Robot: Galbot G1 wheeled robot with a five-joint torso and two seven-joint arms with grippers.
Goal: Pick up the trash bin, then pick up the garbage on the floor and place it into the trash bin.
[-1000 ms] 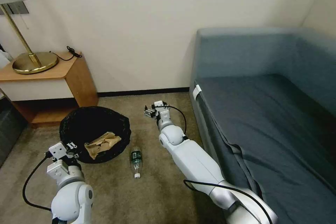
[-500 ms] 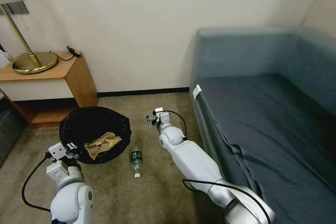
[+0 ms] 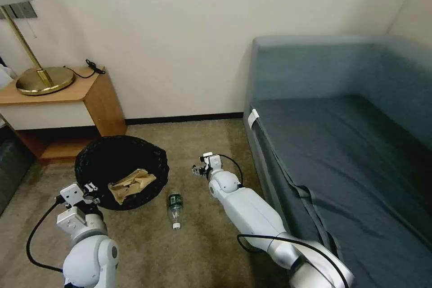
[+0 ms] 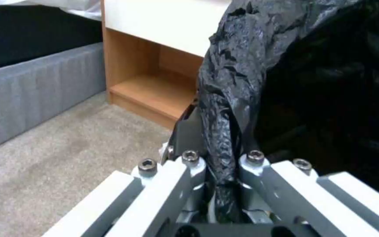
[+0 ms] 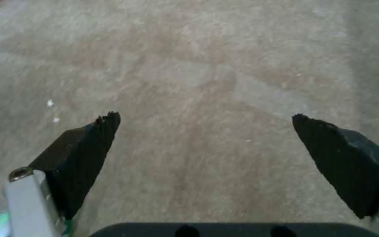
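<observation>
Bin [image 3: 121,162]: round, its visible surface a crinkled black plastic liner that covered the rim and inside. It sat at the robot's left front, before the nightstand [image 3: 67,99], on or just above the carpet [image 3: 202,243]; contact with the floor could not be told. The left wrist view showed the liner [image 4: 238,82] glossy and creased, bunched into a fold at the rim.

Paper bag [image 3: 130,185]: tan, crumpled, lay inside the bin toward its near side.

Bottle [image 3: 175,210]: small, clear, dark green label, pale cap. It lay on its side on the carpet just beside the bin's near right edge, cap toward the robot.

Left gripper [image 4: 224,161]: clamped on the bin's near rim, the liner fold pinched between its fingers [image 4: 189,131]. In the head view the left gripper [image 3: 87,189] sat at the bin's near left edge.

Right gripper [image 5: 205,131]: spread wide and holding nothing, its dark pads [image 5: 88,144] well apart above bare carpet. In the head view the right gripper [image 3: 200,170] was right of the bin and beyond the bottle, between bin and sofa [image 3: 342,144].

Lamp [image 3: 40,78]: brass base, stood on the nightstand.
</observation>
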